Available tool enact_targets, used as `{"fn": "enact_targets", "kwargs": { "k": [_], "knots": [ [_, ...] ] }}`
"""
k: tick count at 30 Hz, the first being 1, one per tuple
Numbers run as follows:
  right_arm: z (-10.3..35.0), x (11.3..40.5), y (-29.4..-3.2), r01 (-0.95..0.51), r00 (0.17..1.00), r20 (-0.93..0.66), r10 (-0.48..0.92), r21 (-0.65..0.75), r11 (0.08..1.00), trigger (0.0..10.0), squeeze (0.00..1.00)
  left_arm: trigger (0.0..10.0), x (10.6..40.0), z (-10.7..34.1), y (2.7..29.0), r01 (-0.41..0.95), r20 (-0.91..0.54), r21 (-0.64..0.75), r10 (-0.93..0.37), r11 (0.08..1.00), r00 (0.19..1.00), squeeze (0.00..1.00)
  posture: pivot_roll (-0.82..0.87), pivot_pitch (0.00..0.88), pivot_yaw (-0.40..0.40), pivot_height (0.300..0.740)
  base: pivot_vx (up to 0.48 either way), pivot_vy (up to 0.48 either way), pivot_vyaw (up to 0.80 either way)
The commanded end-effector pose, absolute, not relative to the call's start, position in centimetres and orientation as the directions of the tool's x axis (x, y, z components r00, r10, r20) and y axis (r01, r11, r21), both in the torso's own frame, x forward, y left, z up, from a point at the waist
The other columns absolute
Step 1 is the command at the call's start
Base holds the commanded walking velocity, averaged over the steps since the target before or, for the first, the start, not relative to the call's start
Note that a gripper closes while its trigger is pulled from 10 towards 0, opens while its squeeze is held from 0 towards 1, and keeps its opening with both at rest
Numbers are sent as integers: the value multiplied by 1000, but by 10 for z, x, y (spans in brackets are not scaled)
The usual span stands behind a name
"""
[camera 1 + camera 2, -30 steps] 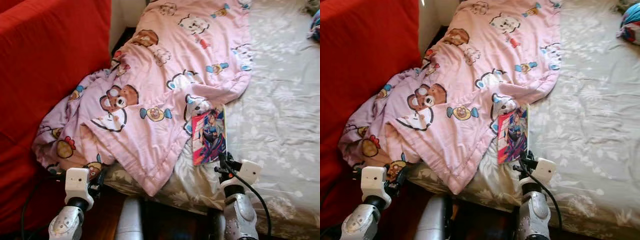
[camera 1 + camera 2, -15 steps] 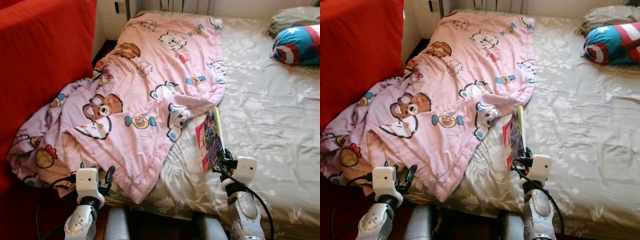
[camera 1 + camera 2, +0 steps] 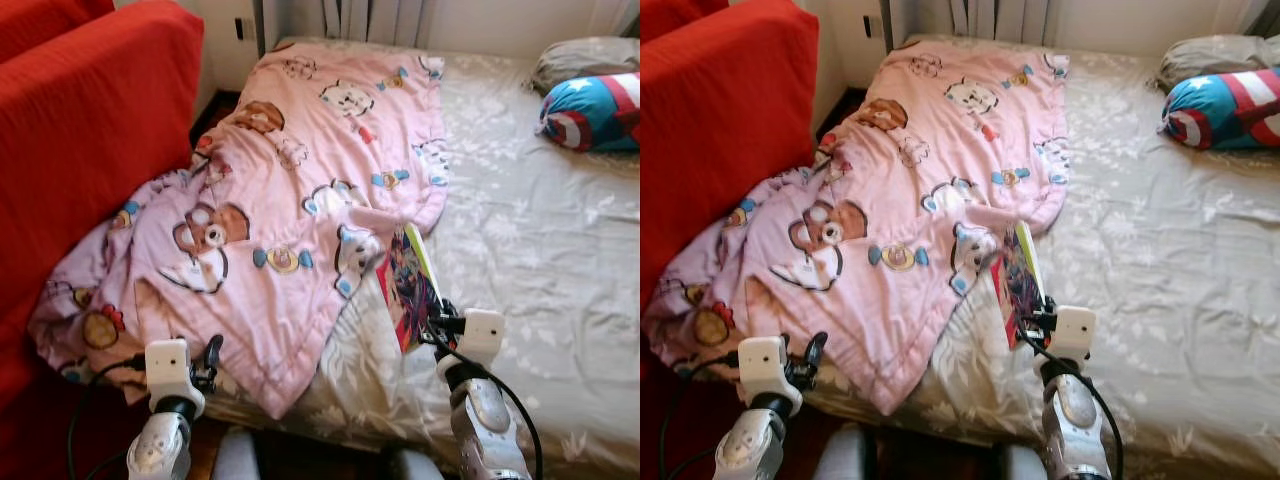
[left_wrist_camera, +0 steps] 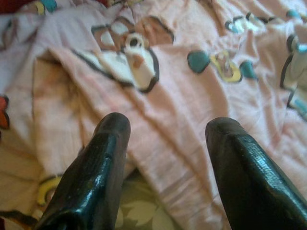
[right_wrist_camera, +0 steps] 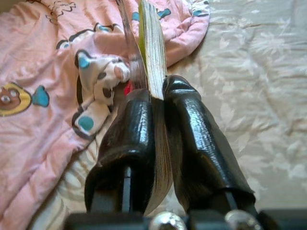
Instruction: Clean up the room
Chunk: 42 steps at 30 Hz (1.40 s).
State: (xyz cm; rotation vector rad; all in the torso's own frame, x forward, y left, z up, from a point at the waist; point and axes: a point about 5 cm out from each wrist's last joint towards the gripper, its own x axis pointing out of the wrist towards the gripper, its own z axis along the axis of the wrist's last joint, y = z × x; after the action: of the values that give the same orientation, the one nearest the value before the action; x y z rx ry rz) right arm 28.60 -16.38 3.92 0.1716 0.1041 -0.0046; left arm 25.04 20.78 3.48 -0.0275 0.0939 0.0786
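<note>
Pink cartoon-print blanket (image 3: 300, 190), grey floral sheet (image 3: 540, 250), red sofa (image 3: 80, 150).

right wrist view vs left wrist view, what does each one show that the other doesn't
Right wrist view alone: the right end effector shut on the page edge of a comic book, with grey floral bedsheet beyond. Left wrist view alone: the left end effector open with nothing between its fingers, over a bear print near the blanket's hem. Both share the pink cartoon blanket.
</note>
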Motion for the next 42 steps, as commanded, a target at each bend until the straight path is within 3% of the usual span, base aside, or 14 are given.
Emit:
{"fn": "enact_targets", "kwargs": {
  "k": [1, 24, 42],
  "knots": [
    [51, 290, -165, 6, 999, -52, 2, 162, 987, 10000, 0, 10000, 249, 32, 208, -88, -103, -29, 85, 996, 991, 0, 68, 141, -47, 733, 0, 0, 0],
    [51, 292, -161, -4, 998, -62, 15, 171, 985, 10000, 0, 10000, 248, 31, 203, -92, -86, -44, 88, 995, 992, 0, 74, 121, -78, 740, 0, 0, 0],
    [46, 289, -160, 2, 997, -80, 12, 169, 986, 10000, 0, 10000, 249, 30, 203, -73, -79, -36, 70, 997, 994, 0, 70, 101, -66, 740, 0, 0, -754]
  ]
}}
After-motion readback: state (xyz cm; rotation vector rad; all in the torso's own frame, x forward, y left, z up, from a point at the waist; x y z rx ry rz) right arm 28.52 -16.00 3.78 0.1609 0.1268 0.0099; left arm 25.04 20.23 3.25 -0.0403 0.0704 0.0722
